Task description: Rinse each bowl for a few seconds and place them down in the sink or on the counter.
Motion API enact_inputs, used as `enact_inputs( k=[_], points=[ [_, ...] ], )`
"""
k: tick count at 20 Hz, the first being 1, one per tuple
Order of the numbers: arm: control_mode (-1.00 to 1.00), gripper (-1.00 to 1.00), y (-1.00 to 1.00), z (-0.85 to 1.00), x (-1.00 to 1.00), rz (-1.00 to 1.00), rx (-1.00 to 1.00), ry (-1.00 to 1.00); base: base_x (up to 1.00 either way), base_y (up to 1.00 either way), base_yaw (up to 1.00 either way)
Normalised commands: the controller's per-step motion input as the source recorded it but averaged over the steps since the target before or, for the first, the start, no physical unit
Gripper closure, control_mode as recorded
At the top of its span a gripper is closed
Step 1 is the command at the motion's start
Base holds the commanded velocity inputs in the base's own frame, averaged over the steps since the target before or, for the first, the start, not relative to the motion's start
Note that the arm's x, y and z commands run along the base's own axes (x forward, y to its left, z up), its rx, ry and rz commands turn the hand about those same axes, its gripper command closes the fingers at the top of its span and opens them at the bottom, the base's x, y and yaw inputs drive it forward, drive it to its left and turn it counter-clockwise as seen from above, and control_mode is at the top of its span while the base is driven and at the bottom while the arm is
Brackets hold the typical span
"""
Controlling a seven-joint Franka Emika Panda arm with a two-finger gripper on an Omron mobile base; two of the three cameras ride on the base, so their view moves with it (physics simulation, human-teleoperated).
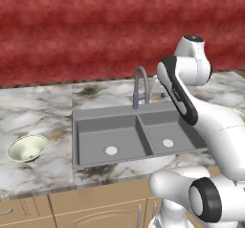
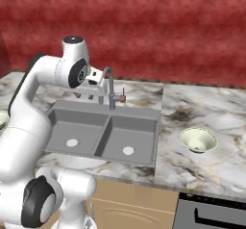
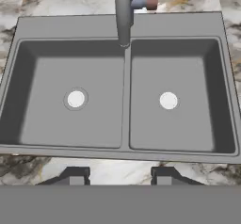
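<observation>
The tool point(image 3: 120, 176) hangs over the sink point(image 3: 126, 145), fingertips point(image 3: 75, 175) apart at the bottom of the hand view, nothing between them. Both basins are bare — a white drain point(image 3: 76, 99) in each, the faucet point(image 3: 123, 11) at top centre. One bowl point(image 1: 27, 147) sits on the worktop point(image 1: 43, 107) at the left of the left base view; the other bowl point(image 2: 198, 140) at the right of the right base view.
</observation>
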Motion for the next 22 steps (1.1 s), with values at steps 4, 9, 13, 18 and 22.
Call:
enact_inputs(
  k=[4,9,13,18,22],
  points=[
    [-1.00,-1.00,-0.14,-0.25,-0.26,-0.05,0.04,0.06,0.00,0.00,0.00],
    [-1.00,-1.00,-0.31,-0.18,0.00,-0.31,0.15,0.23,0.00,0.00,0.00],
    [-1.00,-1.00,-0.72,-0.02,-0.10,-0.21,0.48,0.08,0.00,0.00,0.00],
    [-1.00,-1.00,-0.90,-0.12,0.00,-0.21,0.72,0.01,0.00,0.00,0.00],
    [-1.00,-1.00,-0.41,-0.02,0.19,-0.24,0.66,0.01,0.00,0.00,0.00]
  ],
)
